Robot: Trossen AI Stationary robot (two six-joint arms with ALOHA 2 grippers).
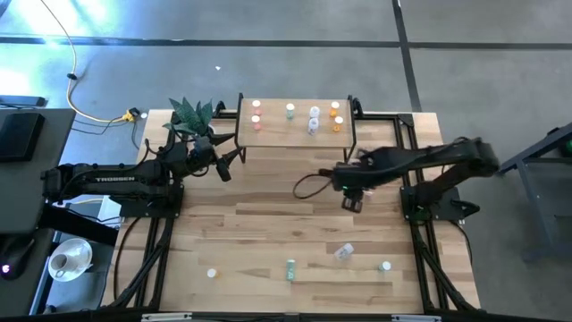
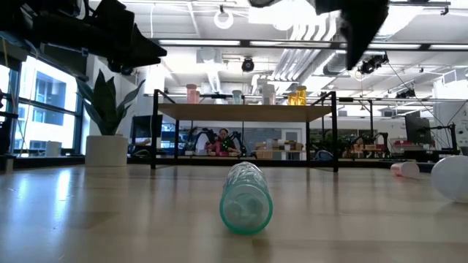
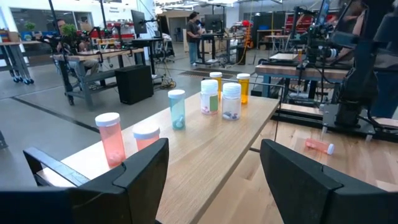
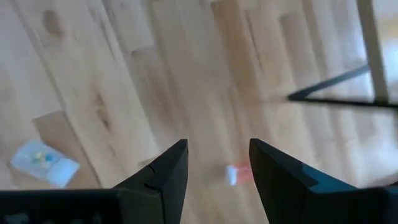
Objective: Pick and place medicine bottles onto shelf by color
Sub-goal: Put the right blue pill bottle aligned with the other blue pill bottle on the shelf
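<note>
Low view, nearest of all, shows a green bottle (image 2: 246, 199) lying on its side on the surface (image 2: 110, 219), base end toward the camera. From above, that green bottle (image 1: 290, 269) lies near the front edge at centre, with a small white-capped bottle (image 1: 212, 273) to its left, a clear bottle (image 1: 344, 253) lying just right and slightly farther, and another white-capped bottle (image 1: 385, 266) farther right.

Mid-surface, the right end effector (image 1: 351, 202) hangs above the boards, right of centre. Its wrist camera looks down between fingers (image 4: 168, 171) standing moderately apart with nothing between them; below lies a small pink-red bottle (image 4: 239, 173) on its side, and a clear bottle (image 4: 43, 163) lies off to one side.

Farther back on the left, the left end effector (image 1: 234, 159) is raised by the shelf's left end, fingers (image 3: 143, 168) spread wide and empty, beside a potted plant (image 1: 192, 114).

At the far edge stands the shelf (image 1: 295, 131) on black legs. On it, upright: two pink-red bottles (image 3: 111, 137) at the left end, a green one (image 3: 177, 109) next, two clear-white ones (image 3: 231, 101) past it, and orange ones (image 3: 243, 87) at the right end. Beyond the surface, people (image 3: 194, 37) are in the workshop.
</note>
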